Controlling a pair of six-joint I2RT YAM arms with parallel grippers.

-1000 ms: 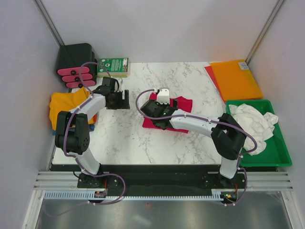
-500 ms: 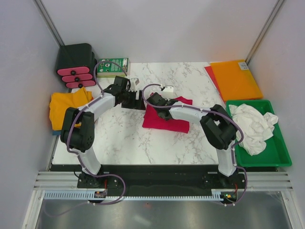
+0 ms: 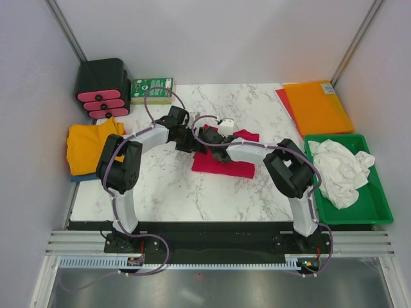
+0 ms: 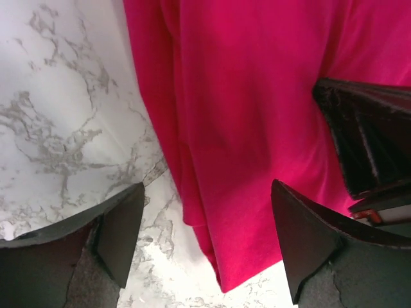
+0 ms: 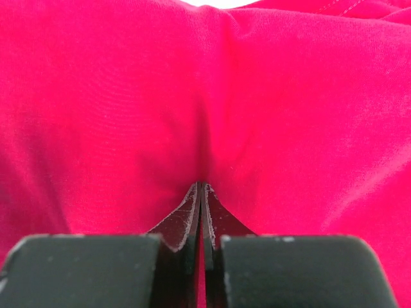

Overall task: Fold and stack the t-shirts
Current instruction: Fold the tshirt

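Note:
The crimson-red t-shirt (image 3: 226, 163) lies folded at the middle of the marble table. It fills the right wrist view (image 5: 205, 96), where my right gripper (image 5: 201, 187) is shut on a pinched fold of its cloth. From above, the right gripper (image 3: 206, 136) sits at the shirt's far left corner. My left gripper (image 3: 190, 142) stands open beside it. In the left wrist view the left gripper (image 4: 205, 247) straddles a corner of the red t-shirt (image 4: 257, 115). A golden-yellow t-shirt (image 3: 87, 144) lies on a blue one (image 3: 77, 177) at the left edge. A white t-shirt (image 3: 340, 170) is crumpled in the tray.
The green tray (image 3: 380, 196) stands at the right edge, with the flat orange sheet (image 3: 316, 106) behind it. A black box with pink parts (image 3: 101, 86) and a green-and-white carton (image 3: 152, 90) stand at the back left. Grey walls close in both sides.
My right gripper has closed on the red t-shirt's cloth near its far left corner. The left arm has swung right from the yellow t-shirt to the red one's left edge.

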